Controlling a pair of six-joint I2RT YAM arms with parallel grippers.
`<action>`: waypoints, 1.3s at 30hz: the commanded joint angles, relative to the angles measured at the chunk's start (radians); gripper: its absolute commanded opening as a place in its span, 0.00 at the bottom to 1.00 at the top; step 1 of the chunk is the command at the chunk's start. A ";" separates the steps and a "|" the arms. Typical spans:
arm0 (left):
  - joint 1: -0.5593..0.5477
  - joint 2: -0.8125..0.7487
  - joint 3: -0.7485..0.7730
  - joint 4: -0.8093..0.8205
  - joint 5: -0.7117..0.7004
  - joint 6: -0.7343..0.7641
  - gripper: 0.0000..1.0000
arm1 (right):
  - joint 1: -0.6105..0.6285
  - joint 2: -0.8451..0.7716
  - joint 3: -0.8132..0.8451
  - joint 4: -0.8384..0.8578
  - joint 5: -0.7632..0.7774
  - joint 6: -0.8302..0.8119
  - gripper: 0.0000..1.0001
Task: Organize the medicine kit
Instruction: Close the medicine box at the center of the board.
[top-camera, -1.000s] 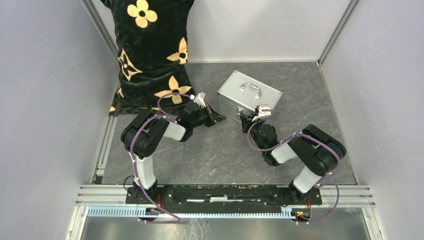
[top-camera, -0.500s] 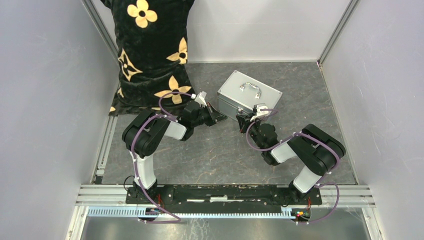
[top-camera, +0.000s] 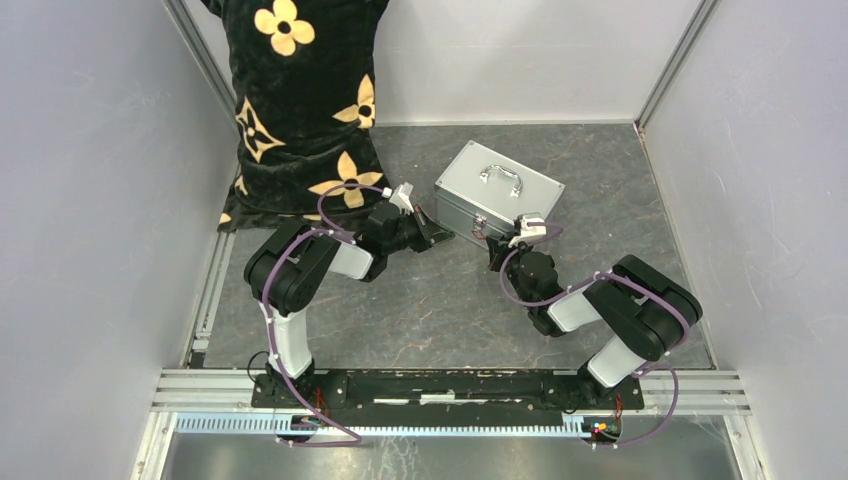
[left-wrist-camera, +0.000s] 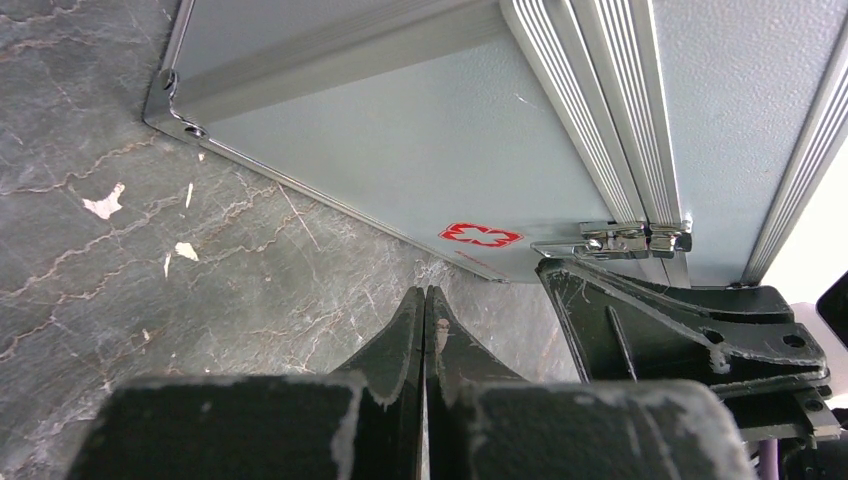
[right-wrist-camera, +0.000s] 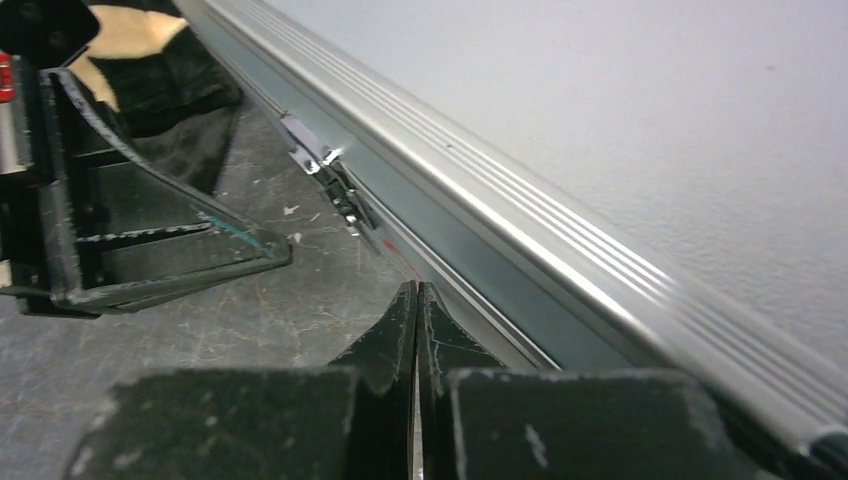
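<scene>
As a closed silver case sits near the surface's far edge, the left arm and right arm point at its near side. Both pairs of jaws are pressed together.

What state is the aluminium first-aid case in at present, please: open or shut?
Shut: the aluminium first-aid case lies with lid flush on its base, and its latch spans the seam.

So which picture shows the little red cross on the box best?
The left wrist view: the red cross shows whole and sharp on the front wall of the box. The right wrist view sees that wall edge-on and blurred; the top view shows the lid, no cross readable.
</scene>
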 joint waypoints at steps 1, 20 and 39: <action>-0.008 0.014 0.018 0.043 0.015 0.028 0.02 | 0.004 -0.020 0.014 -0.010 0.102 0.024 0.00; -0.009 0.013 0.015 0.043 0.017 0.031 0.02 | 0.005 0.058 0.105 0.045 0.032 -0.069 0.00; -0.009 0.014 0.012 0.053 0.021 0.030 0.02 | 0.004 0.013 0.010 0.066 0.036 -0.087 0.04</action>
